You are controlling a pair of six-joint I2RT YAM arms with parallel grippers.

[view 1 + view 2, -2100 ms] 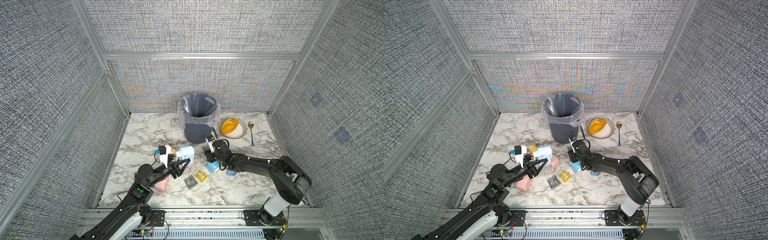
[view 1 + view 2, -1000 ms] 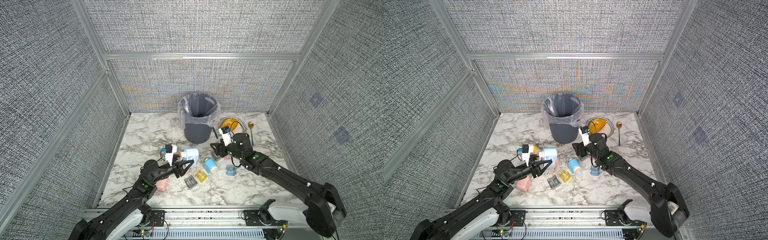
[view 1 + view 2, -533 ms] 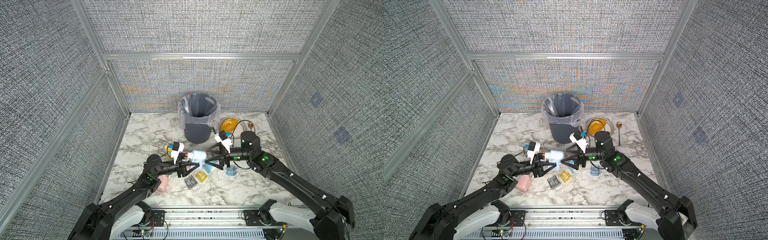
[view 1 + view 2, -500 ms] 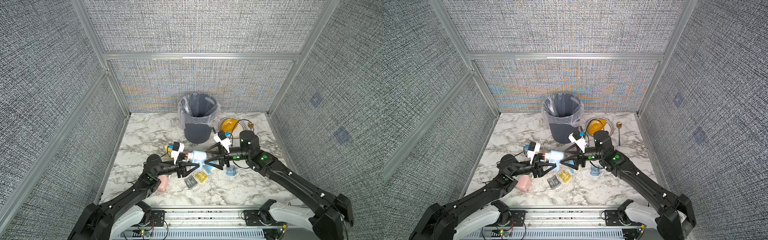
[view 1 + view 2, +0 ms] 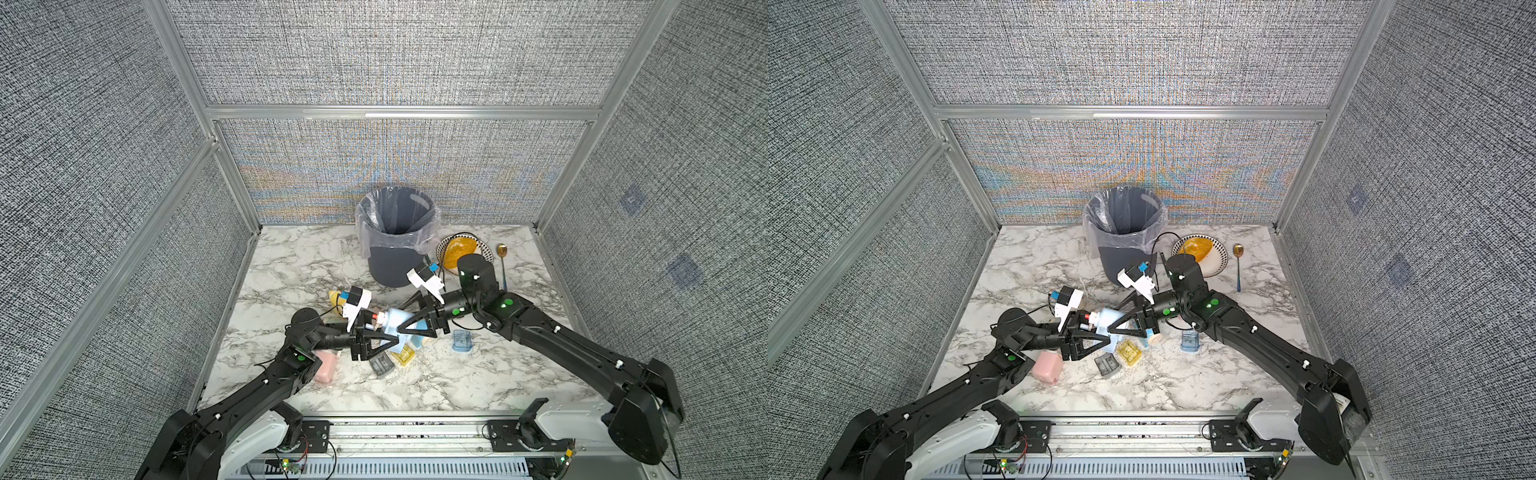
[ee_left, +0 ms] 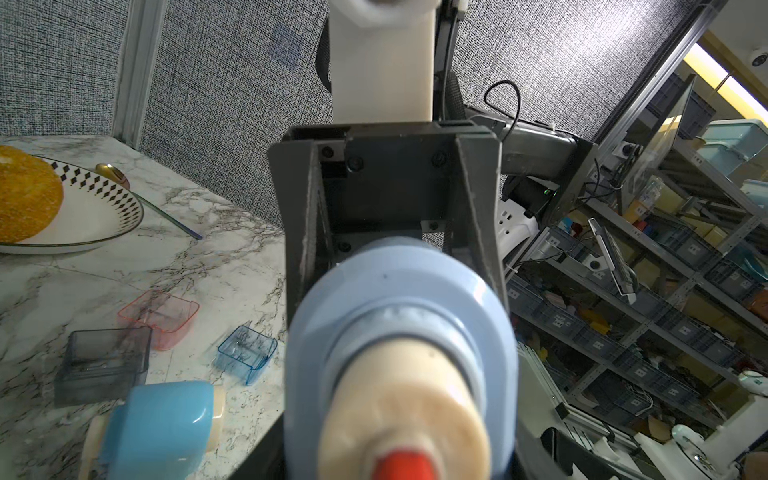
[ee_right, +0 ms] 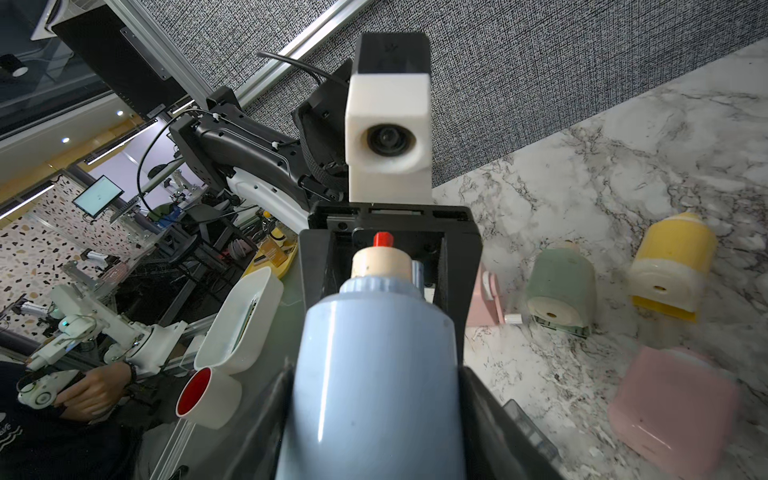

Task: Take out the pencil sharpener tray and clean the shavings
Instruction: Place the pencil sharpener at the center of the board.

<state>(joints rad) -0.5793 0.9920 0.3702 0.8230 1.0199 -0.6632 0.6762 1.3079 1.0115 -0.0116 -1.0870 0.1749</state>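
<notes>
patterned plate point(image 5: 1216, 261) beside gold spoon point(image 5: 1238, 266)

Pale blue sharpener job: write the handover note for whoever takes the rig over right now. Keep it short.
Hands: left hand shut on the pale blue sharpener at its cream, red-knobbed end; right hand shut on its other end. The sharpener appears lifted off the marble table.
Things: two grey trays, yellow tray, pink tray and blue tray lie loose in front of the lined bin; shavings speckle the marble around them.
Done: five trays are out.
Left: the held sharpener's tray cannot be seen; pull it if in place, then get the shavings into the bin.
</notes>
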